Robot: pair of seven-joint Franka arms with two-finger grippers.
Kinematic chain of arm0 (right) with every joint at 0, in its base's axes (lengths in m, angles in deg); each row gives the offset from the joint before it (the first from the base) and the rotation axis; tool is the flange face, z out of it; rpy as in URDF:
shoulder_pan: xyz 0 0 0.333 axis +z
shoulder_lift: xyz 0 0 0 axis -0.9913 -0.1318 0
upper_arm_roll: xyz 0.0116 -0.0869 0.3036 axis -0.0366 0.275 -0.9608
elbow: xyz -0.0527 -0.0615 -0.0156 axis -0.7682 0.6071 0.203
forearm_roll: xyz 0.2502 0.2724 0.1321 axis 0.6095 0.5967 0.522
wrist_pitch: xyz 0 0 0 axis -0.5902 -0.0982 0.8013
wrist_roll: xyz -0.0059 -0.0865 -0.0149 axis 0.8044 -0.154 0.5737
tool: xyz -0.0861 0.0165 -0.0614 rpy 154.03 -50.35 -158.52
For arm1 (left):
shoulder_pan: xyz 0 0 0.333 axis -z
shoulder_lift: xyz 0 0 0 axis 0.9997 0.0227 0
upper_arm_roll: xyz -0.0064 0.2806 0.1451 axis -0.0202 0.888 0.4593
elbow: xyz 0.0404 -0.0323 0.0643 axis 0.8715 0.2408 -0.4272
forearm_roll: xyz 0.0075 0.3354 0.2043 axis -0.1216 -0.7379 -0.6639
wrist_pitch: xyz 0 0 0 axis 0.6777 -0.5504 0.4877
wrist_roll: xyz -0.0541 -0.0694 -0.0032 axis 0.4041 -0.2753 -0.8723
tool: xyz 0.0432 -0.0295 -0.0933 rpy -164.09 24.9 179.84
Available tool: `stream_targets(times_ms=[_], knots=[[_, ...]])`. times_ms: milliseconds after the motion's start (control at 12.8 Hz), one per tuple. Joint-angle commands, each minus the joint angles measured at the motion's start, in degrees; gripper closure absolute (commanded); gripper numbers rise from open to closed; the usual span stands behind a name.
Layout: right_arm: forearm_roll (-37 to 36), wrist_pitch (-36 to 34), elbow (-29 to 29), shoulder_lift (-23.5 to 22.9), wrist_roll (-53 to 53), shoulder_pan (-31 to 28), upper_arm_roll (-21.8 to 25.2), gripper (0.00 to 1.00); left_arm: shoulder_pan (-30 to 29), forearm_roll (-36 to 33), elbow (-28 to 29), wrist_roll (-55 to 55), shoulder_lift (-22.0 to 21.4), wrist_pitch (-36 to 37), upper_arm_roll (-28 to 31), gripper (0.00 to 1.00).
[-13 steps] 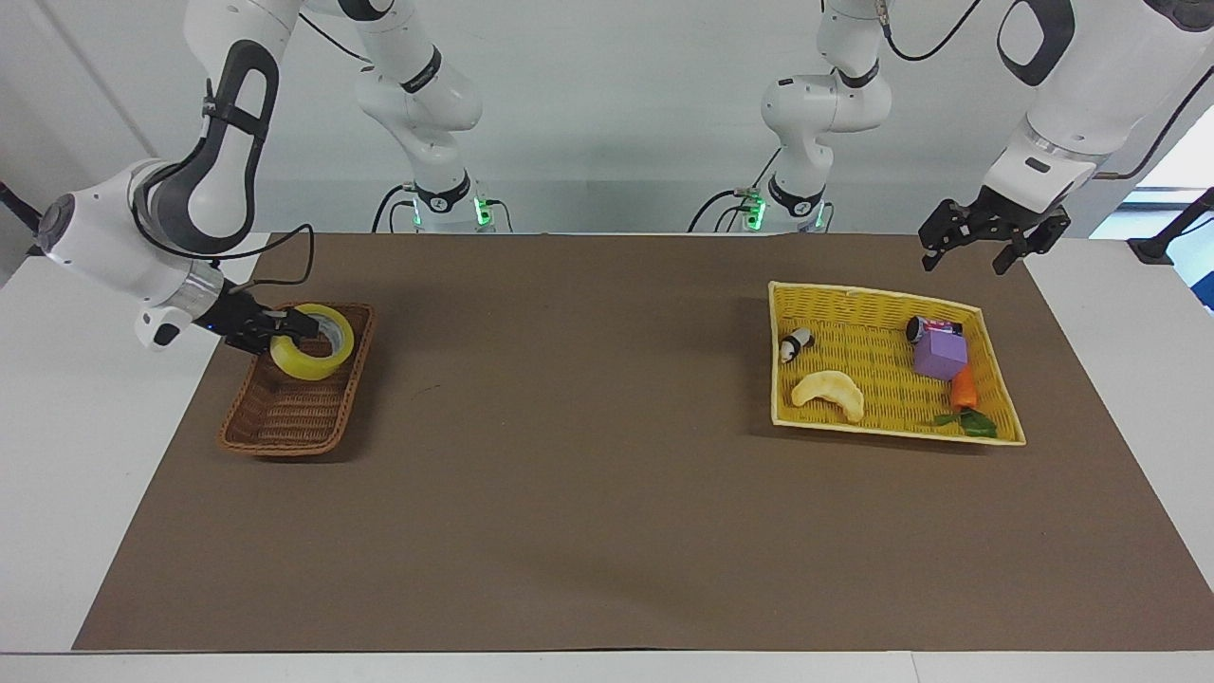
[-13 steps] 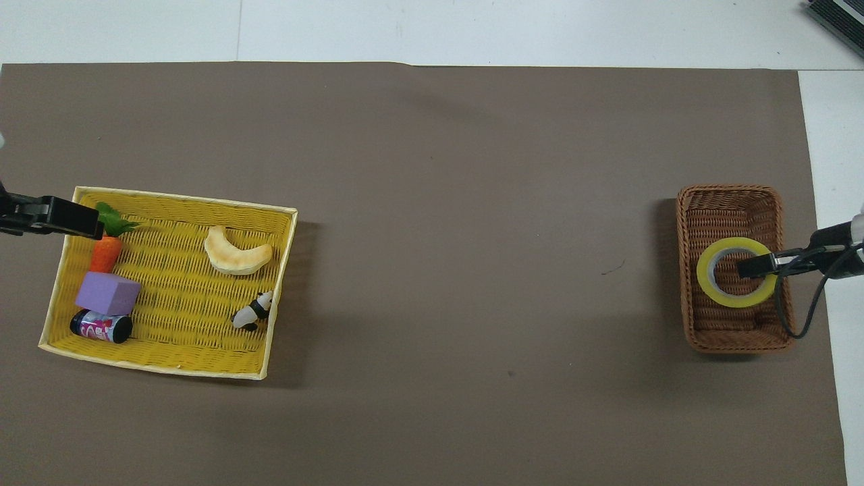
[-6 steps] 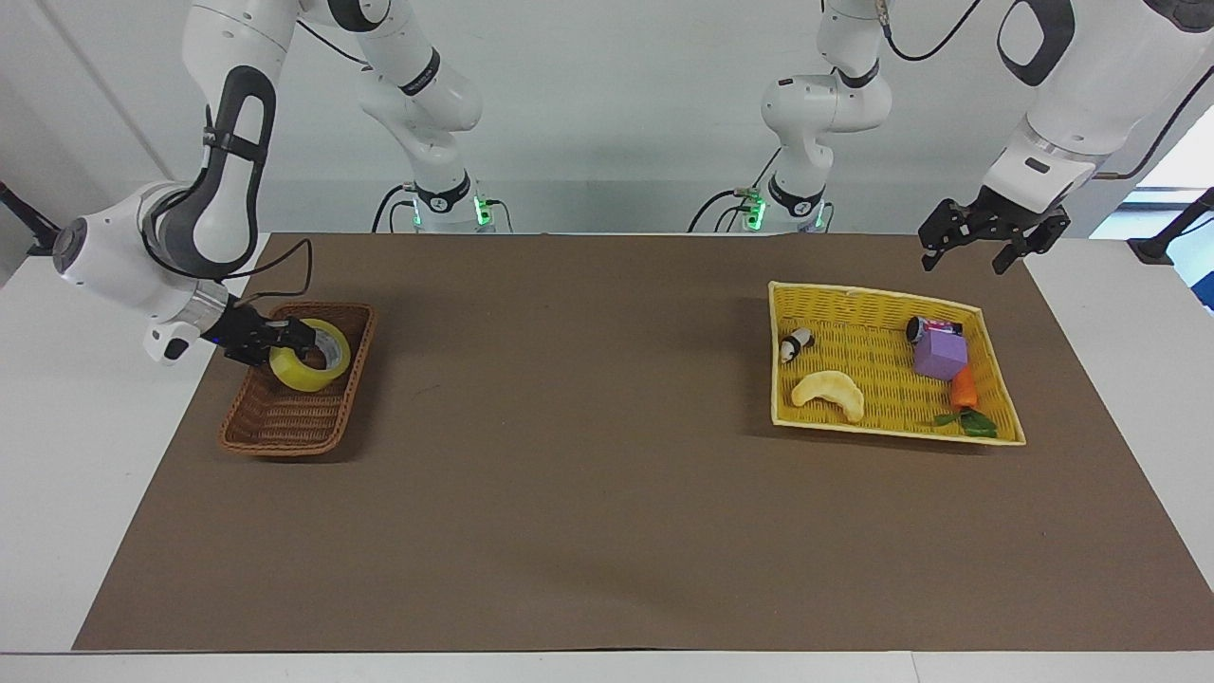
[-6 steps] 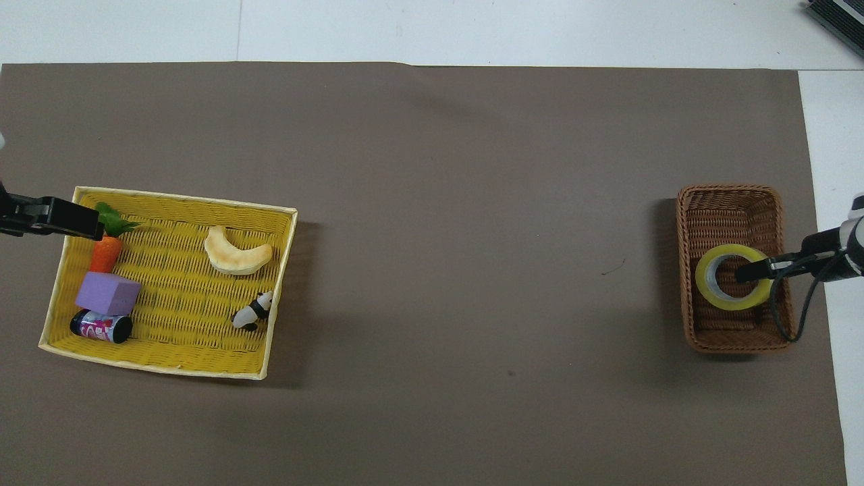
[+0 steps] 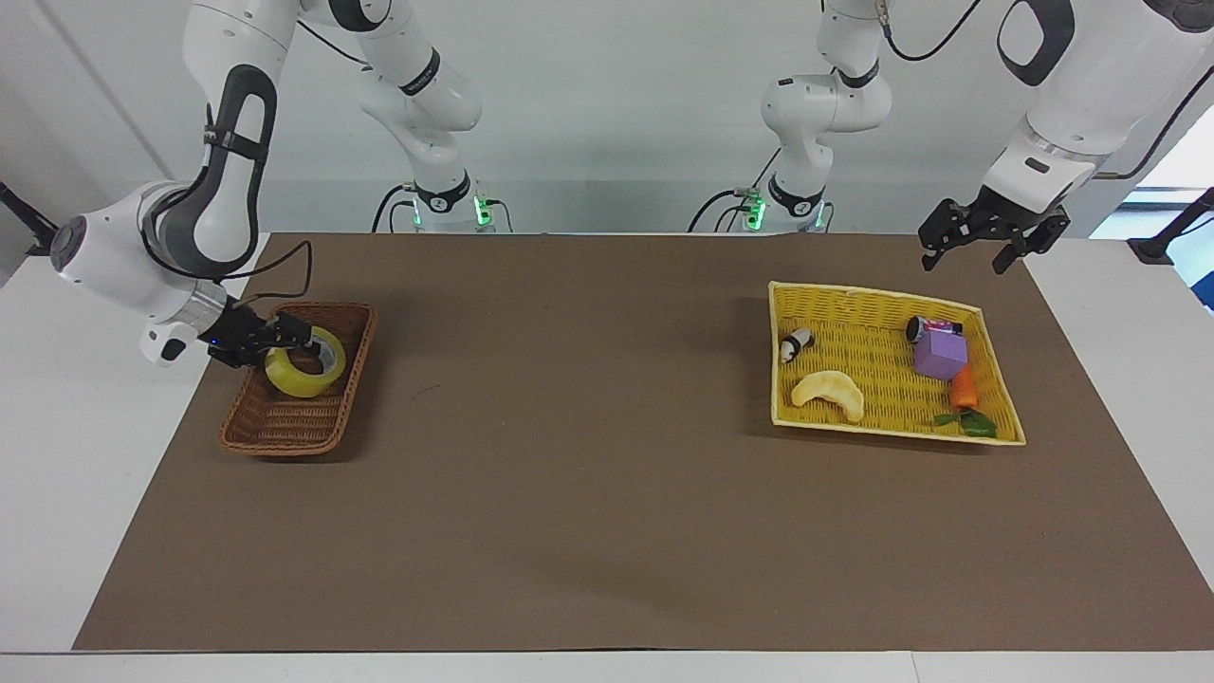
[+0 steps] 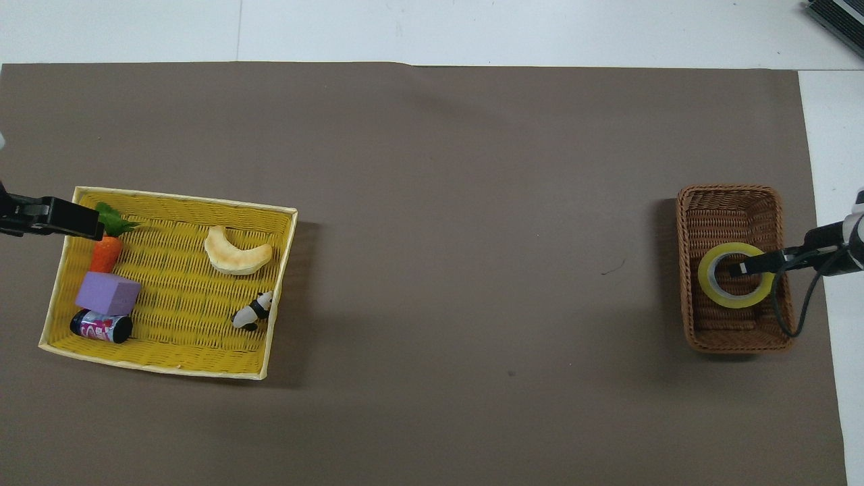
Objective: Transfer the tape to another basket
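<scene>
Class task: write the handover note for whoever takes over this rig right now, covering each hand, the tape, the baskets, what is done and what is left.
Right hand: opened to let go of the tape, low inside the brown wicker basket.
Left hand: open, waiting over the table by the yellow basket's corner.
Done: tape carried into the wicker basket.
Left: draw the right arm clear.

My counter [image 5: 57, 493] is white, with a brown mat [image 5: 588, 493] spread across most of it. Two items rest directly on the mat, well apart: a brown wicker basket [image 5: 285, 432] toward my right arm's end, and a flat yellow basket [image 5: 882, 308] toward my left arm's end.
</scene>
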Motion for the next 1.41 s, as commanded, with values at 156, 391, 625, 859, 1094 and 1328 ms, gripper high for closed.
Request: stream_targets(times_ms=[156, 391, 625, 859, 1094, 1328], knots=[[-1.0, 0.18, 6.89, 0.34, -7.22, 3.4, -0.88, 0.0, -0.72, -0.61, -0.85, 0.64, 0.25, 1.21, -0.48, 0.0], [-8.27, 0.97, 11.8, 0.78, -16.96, 8.94, -0.79, 0.0, -0.72, -0.61, -0.85, 0.64, 0.16, 1.21, -0.48, 0.0], [-15.23, 0.53, 13.58, 2.01, -29.88, 13.94, -0.79, 0.0, -0.72, -0.61, -0.85, 0.64, 0.25, 1.21, -0.48, 0.0], [-18.4, -2.0, 13.67, 6.04, -38.06, 16.85, -0.7, 0.0, -0.72, -0.61, -0.85, 0.64, 0.16, 1.21, -0.48, 0.0], [-19.64, -9.46, 15.06, 11.4, -43.0, 18.18, -0.96, 0.0, -0.72, -0.61, -0.85, 0.64, 0.16, 1.21, -0.48, 0.0], [-19.73, -19.65, 21.38, 12.82, -43.01, 18.09, -0.36, 0.0, -0.72, -0.61, -0.85, 0.64, 0.25, 1.21, -0.48, 0.0]])
